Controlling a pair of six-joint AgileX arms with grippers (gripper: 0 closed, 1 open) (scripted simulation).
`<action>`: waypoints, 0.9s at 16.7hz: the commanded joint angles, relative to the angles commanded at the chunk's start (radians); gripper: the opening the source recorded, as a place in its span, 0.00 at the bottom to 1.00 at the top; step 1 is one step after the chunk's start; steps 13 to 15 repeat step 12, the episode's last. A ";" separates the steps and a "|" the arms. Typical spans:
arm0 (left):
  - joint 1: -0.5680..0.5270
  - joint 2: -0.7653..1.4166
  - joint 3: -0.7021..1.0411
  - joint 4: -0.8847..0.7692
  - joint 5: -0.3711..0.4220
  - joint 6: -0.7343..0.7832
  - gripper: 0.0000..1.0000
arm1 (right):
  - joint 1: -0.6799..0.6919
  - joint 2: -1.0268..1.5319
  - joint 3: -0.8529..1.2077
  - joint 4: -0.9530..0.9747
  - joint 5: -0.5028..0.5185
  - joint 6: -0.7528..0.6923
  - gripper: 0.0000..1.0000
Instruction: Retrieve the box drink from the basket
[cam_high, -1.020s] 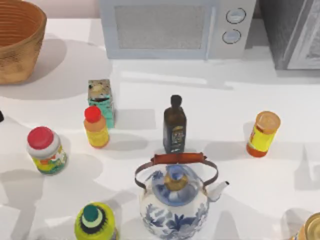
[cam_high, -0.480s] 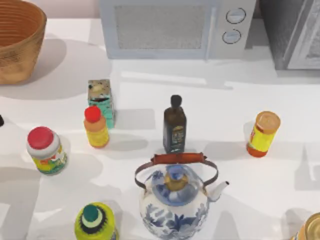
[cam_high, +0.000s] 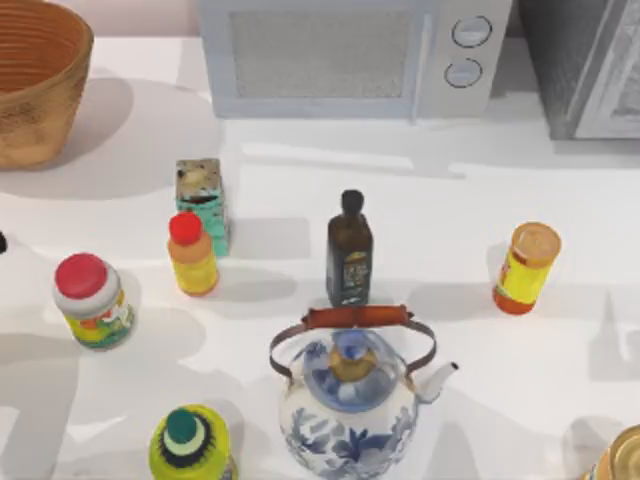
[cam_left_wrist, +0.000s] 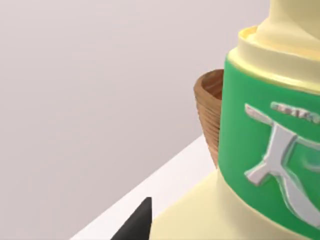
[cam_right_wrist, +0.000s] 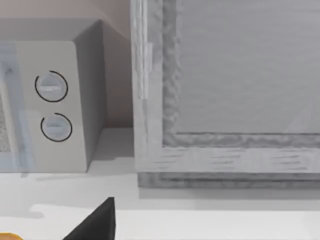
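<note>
Pretty bright, even light; soft shadows fall to the right of the bottles on the white table (cam_high: 300, 180), no glare.

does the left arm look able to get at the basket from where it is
Probably yes. The basket sits at the table's far left corner, the left arm's side, with bare table in front of it. In the left wrist view a green-labelled bottle stands close ahead, partly blocking it.

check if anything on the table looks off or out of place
One oddity: the task says the box drink is in the basket, yet a teal box drink stands upright on the table, apart from it. The orange jar at the right stands upright. Nothing looks spilled or broken.
</note>
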 joint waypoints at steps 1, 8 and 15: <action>0.000 0.000 0.000 0.000 0.000 0.000 0.60 | 0.000 0.000 0.000 0.000 0.000 0.000 1.00; 0.000 0.000 0.000 0.000 0.000 0.000 1.00 | 0.000 0.000 0.000 0.000 0.000 0.000 1.00; 0.000 0.000 0.000 0.000 0.000 0.000 1.00 | 0.000 0.000 0.000 0.000 0.000 0.000 1.00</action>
